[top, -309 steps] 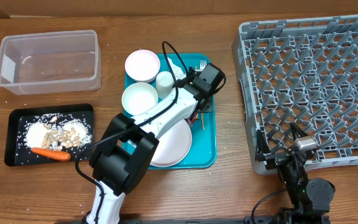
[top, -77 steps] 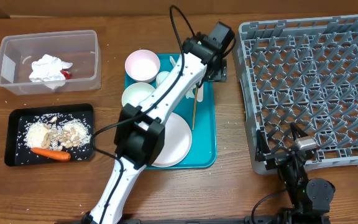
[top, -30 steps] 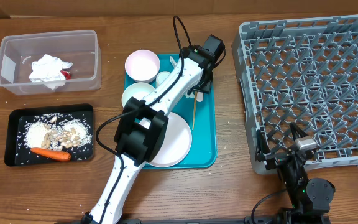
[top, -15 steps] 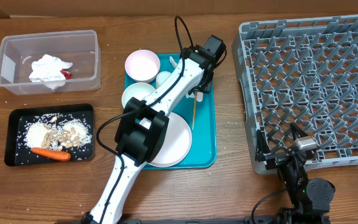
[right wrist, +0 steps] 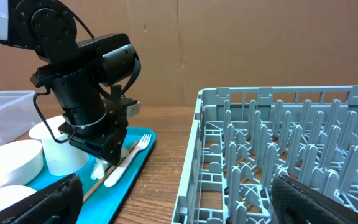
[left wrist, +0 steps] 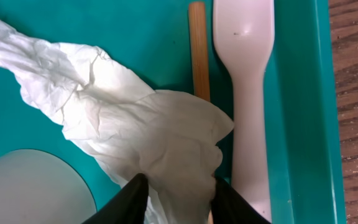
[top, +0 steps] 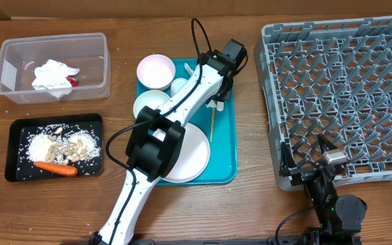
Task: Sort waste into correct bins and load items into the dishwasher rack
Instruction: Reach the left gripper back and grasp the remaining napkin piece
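The left gripper [left wrist: 179, 200] is reaching down into the far right corner of the teal tray [left wrist: 303, 93], its jaws still open around one end of a crumpled napkin [left wrist: 135, 118]. The napkin is trailing away across the tray floor, draping over part of the stick [left wrist: 197, 56], which is lying just beside and parallel to the fork [left wrist: 247, 93]. The fork is lying flat along the tray's right wall, handle towards the gripper. The napkin's lower edge is running up against the cup [left wrist: 30, 186], which is standing upright next to the gripper.

On the same tray, a bowl [top: 156, 71] is sitting at the far left corner, a second bowl [top: 152, 107] just nearer than it, and the plate [top: 186, 156] is filling the near end, partly under the arm.

At the table's [top: 250, 211] far left, the tub [top: 9, 68] is holding a second napkin [top: 52, 73] with the packet [top: 72, 80] touching its right side. Nearer than the tub, the black tray [top: 15, 126] is carrying scraps [top: 67, 146] and the carrot [top: 54, 168] along its near edge.

The right gripper [right wrist: 176, 186] is resting with its jaws spread wide and nothing between them, at the near left corner of the rack [top: 346, 95], which is standing well right of the teal tray.
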`<action>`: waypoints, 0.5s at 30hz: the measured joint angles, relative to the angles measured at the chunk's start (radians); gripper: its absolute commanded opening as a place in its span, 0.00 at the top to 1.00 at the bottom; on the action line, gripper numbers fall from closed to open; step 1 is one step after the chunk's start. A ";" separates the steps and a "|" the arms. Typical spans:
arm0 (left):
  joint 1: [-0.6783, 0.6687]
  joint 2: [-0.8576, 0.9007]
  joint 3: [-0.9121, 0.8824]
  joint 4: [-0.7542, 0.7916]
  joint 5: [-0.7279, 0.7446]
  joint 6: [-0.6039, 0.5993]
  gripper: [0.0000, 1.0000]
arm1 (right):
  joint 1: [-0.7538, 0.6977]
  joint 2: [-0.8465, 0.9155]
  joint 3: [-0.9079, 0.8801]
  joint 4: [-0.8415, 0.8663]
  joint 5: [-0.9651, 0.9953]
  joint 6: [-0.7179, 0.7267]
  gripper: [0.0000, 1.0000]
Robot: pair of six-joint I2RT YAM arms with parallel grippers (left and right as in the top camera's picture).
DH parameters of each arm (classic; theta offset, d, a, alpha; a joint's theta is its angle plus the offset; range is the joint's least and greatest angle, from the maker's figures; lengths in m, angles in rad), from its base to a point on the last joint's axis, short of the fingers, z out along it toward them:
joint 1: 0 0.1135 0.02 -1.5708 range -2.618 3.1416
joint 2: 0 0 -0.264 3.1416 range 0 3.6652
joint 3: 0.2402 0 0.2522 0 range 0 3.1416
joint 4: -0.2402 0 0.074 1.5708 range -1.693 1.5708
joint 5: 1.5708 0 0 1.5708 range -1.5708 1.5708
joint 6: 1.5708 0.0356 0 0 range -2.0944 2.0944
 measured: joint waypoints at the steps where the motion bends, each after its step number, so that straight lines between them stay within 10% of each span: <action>1: 0.000 0.000 0.000 0.000 0.000 0.000 0.67 | 0.000 0.000 0.000 0.000 0.000 0.000 0.00; 15: 0.000 0.003 0.111 -0.078 -0.003 0.035 0.96 | 0.000 0.000 0.000 0.000 0.000 -0.001 0.00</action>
